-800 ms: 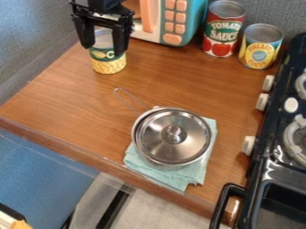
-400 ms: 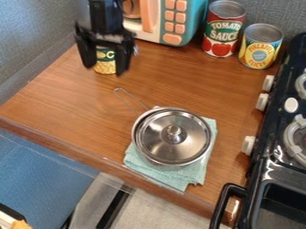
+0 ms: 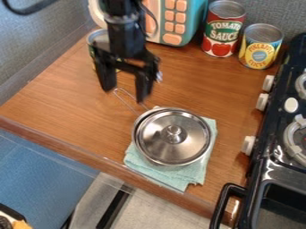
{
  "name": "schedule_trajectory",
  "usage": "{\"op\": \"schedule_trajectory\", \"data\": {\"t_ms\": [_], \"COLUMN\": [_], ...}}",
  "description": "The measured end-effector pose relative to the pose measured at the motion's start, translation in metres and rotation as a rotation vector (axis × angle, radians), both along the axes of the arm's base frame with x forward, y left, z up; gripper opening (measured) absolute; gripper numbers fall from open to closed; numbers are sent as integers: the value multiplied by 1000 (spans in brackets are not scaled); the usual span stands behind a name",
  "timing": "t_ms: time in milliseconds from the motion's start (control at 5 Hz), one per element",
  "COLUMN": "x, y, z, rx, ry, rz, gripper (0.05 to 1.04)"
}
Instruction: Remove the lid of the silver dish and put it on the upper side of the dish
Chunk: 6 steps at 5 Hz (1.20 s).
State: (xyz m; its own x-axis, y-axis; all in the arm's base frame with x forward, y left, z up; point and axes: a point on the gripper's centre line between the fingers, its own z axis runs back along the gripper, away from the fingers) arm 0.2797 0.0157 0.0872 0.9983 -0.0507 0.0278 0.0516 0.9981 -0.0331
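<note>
Silver lid (image 3: 188,144) covers the dish (image 3: 141,118) on teal cloth (image 3: 179,176). Gripper (image 3: 125,94) hangs near the wire handle (image 3: 126,103) — pincer spread wide.

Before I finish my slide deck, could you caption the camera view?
Open black gripper above the counter, near a lidded silver pot on a teal cloth.

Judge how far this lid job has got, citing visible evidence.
Done: nothing visible; the lid covers the silver dish on its cloth.
In hand: nothing; the pincer is open and empty, up and left of the dish in view.
Left: apparently every step: gripping the knob, lifting the lid off, then setting it at the dish's upper side.
</note>
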Motion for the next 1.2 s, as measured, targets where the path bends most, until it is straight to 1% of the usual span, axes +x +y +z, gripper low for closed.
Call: {"op": "schedule_trajectory", "data": {"t_ms": [200, 400, 600, 800, 1000, 1200], "x": [-15, -15, -11, -7, -5, -6], "y": [-33, -49, -61, -69, -71, -70], "z": [-1, -4, -13, -19, -22, -21], "rx": [-30, -13, -18, -7, -9, -3], "ry": [-39, -76, -74, -71, -61, -53], "rz": [-76, -85, -112, -126, -127, -144], "gripper": [999, 999, 999, 969, 691, 381]}}
